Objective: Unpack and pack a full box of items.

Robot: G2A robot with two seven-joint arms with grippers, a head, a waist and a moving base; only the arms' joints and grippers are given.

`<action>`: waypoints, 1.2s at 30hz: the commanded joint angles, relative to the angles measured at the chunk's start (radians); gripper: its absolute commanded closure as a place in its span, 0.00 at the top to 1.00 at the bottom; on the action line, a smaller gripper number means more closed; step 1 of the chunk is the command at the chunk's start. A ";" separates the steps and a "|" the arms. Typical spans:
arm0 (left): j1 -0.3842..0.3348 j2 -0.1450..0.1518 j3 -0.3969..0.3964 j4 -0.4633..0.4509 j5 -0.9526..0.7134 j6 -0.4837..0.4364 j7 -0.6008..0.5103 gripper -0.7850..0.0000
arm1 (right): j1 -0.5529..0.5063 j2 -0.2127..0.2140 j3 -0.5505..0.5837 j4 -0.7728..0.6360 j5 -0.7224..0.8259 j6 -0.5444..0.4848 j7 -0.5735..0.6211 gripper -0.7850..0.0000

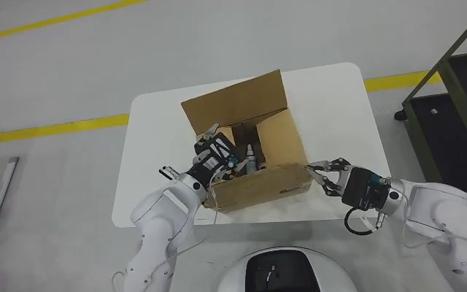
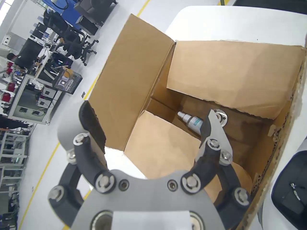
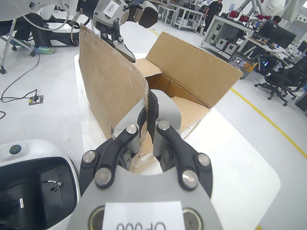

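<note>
Right end effector [image 3: 148, 105] clamps the box [image 3: 196, 72] by its near flap.

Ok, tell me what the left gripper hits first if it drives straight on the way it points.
Probably the far flap of the box, straight ahead of the left gripper's open fingers; the bottle sits deeper, by one fingertip. Depth is unclear.

Brown cardboard box [image 1: 259, 188], open and upright on the white table [image 1: 336, 95], flaps raised, far flap tallest, edges ragged. Low inside is a small grey bottle [image 2: 191, 122] with a white nozzle and teal label, and a round metal piece [image 2: 221, 117] just beside it.
</note>
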 commanded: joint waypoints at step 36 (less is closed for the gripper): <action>0.169 0.040 -0.070 -0.140 -0.204 -0.057 0.021 1.00 | 0.045 0.015 -0.107 0.131 0.673 -0.058 0.465 0.00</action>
